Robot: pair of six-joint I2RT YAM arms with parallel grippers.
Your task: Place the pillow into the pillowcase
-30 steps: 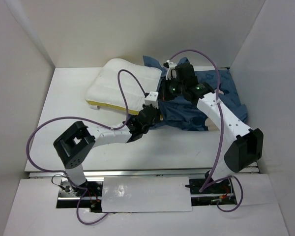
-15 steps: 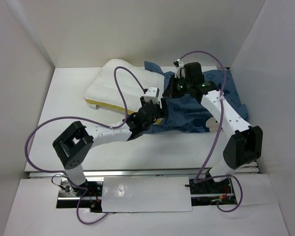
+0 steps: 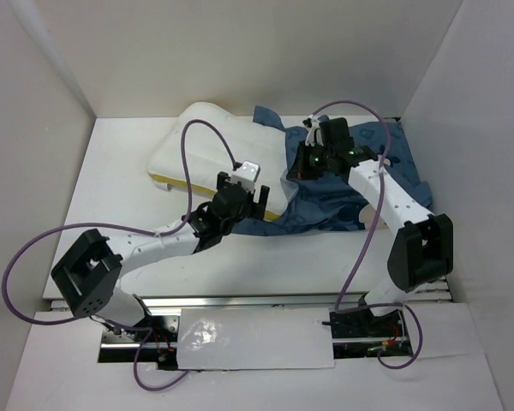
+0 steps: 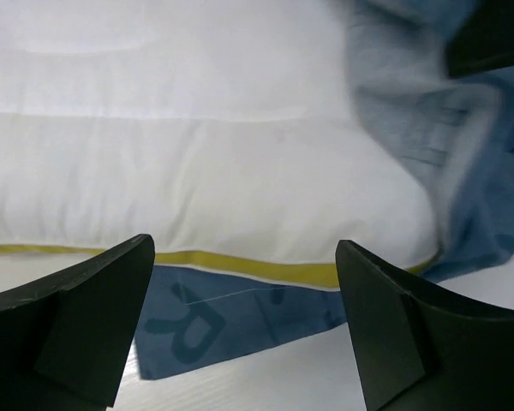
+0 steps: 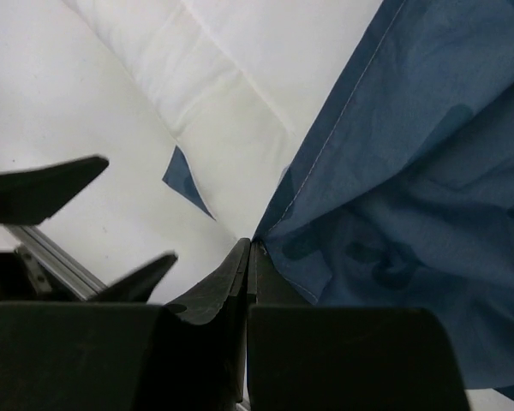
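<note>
Pillow [image 3: 201, 141] lies toward eleven o'clock on the tabletop [image 3: 111, 197]. Its right end rests on a lower flap of the blue pillowcase [image 3: 360, 175], and the yellow seam [image 4: 240, 272] runs along its near edge. Only that end has reached the sack's mouth; most of the cushion is outside.

At six o'clock of that end hangs the left claw [image 3: 242, 187], fingers spread wide and holding nothing. A second ago it sat further toward three o'clock, against the bunched blue cloth. Since then the whole left arm has swung back toward eight o'clock, its elbow now near the tabletop's near-left corner, so the claw squarely faces the seam edge.

Toward one o'clock, the right claw [image 3: 301, 163] is pinched tight on the pillowcase's stitched hem and has moved lower and toward three o'clock over the same second. It holds the upper layer up off the pillow.

The retreat probably means the left claw has let go to take a fresh hold. With the mouth held open, the next push should drive the pillow toward three o'clock, deeper inside.
</note>
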